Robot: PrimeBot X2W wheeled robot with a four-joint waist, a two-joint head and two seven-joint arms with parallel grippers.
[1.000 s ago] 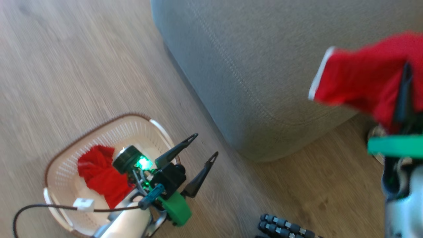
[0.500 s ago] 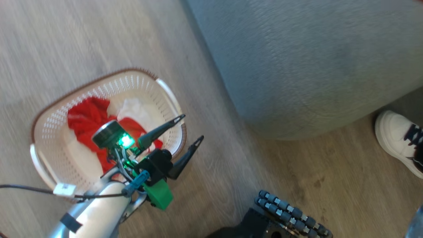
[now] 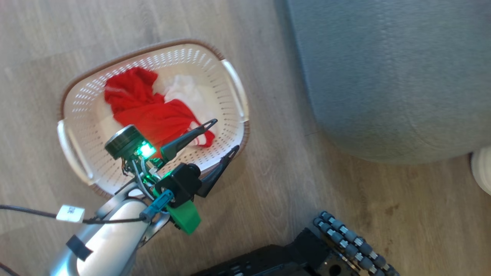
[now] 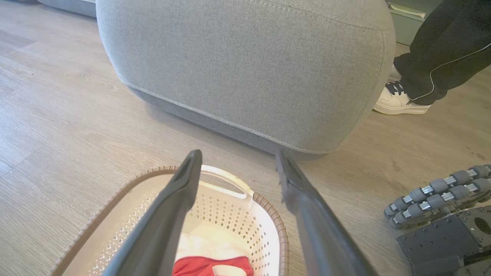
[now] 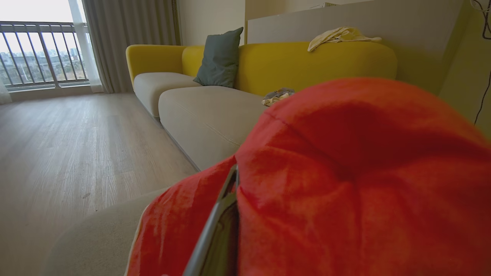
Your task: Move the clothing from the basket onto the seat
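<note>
Now, left claw (image 3: 226,134) spread over cream perforated plastic basket (image 3: 234,88); red fabric garment (image 3: 153,115) at nine o'clock looks soft, light, so pinch a bunched fold; right claw (image 5: 234,180): shut on a red garment.

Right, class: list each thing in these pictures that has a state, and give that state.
basket, upright, holding clothing
red clothing, crumpled in the basket
white piece, in the basket beside the red clothing
left claw, open and empty above the basket
right claw, shut on the red garment
red garment, draped over the right claw
</note>
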